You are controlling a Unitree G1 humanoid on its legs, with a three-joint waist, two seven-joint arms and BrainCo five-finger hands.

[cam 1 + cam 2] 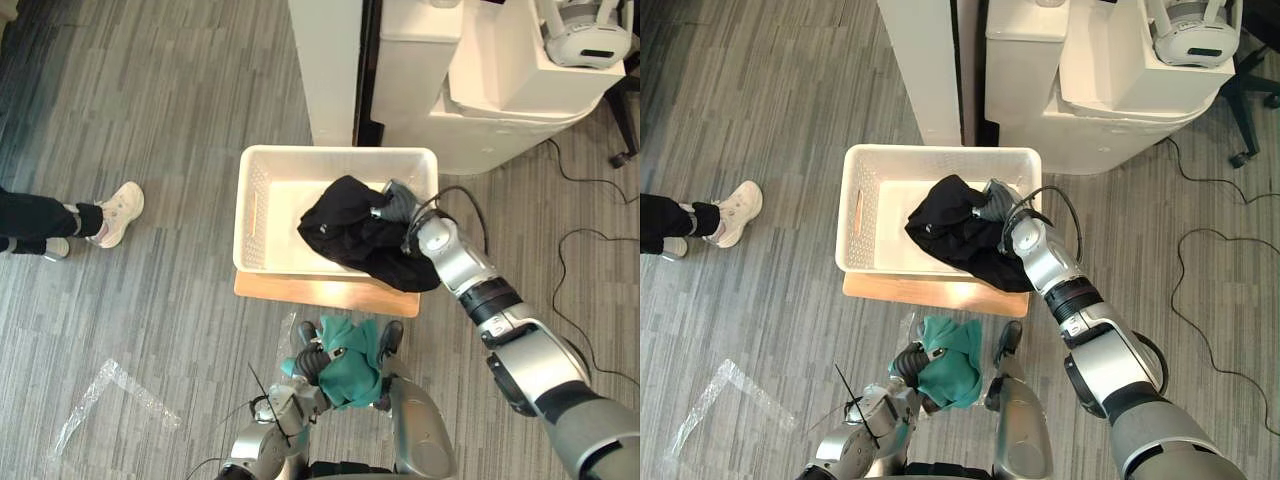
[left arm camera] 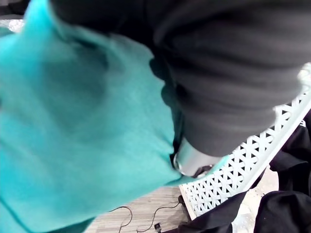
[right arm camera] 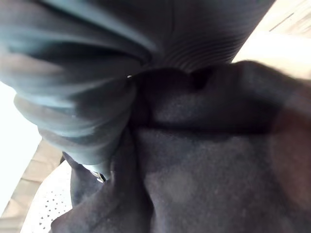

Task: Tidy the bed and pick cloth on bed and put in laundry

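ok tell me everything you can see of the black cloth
The black cloth is a soft, matte, crumpled garment. It lies bunched in the right half of the white perforated basket, with one fold draping over the near rim. The right hand touches its far right side.

Head stereo pair: both eyes face steeply down from above onto the floor. Shared field: white basket, black cloth, teal cloth. The right eye sits slightly to the side, so everything shifts left in it.

Left wrist camera: very near, teal cloth across the lens, basket lattice just beyond.

Right wrist camera: pressed against black cloth; the perforated white patch past it is probably the basket.
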